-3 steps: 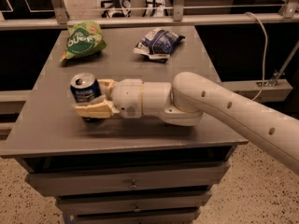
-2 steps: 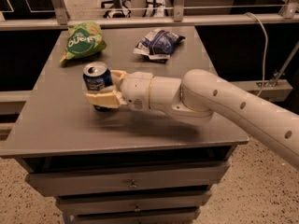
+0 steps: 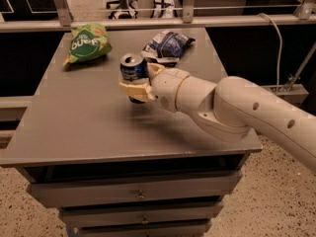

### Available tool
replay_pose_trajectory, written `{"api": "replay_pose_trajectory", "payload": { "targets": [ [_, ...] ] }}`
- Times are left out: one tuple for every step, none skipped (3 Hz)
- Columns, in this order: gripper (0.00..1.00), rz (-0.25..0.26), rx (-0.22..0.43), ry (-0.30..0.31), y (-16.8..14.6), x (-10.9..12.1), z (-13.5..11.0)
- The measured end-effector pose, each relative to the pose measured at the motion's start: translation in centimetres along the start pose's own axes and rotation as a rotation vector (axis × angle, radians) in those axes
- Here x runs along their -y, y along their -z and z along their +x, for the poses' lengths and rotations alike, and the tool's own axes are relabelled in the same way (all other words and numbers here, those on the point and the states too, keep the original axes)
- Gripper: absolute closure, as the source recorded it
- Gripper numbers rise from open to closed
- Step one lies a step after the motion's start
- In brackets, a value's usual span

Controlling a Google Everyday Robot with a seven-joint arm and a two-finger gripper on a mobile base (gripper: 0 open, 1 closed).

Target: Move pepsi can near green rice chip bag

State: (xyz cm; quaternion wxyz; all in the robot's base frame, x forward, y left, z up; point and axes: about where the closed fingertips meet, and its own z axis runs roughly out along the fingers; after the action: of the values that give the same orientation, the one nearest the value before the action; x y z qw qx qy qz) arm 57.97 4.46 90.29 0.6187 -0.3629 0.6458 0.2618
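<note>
The small dark blue aluminium pepsi can [image 3: 131, 72], with a silver top, is upright over the middle of the flat grey metal table [image 3: 74, 127], a little toward its back edge. I cannot tell if its base touches the surface. The two-finger gripper [image 3: 138, 83] holds it from the right side, and its cream-coloured fingers [image 3: 132, 90] are closed tight on the lower half of the can. The thick white arm [image 3: 237, 112] reaches in from the right. The puffy, bright green rice chip bag [image 3: 89, 44] lies at the back left corner (well apart from the can). A crumpled blue and white snack bag [image 3: 169, 44] lies just behind the gripper. Grey drawers [image 3: 140, 194] are below.
</note>
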Motion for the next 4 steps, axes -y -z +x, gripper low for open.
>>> {"api": "replay_pose_trajectory", "payload": {
  "targets": [
    [1.0,0.067,-0.014,0.001,0.2,1.7,0.3],
    [1.0,0.075,-0.017,0.003,0.1,1.8,0.3],
    [1.0,0.108,-0.027,0.011,-0.2,1.9,0.4],
    [1.0,0.18,-0.033,0.038,-1.3,4.7,0.5]
  ]
}}
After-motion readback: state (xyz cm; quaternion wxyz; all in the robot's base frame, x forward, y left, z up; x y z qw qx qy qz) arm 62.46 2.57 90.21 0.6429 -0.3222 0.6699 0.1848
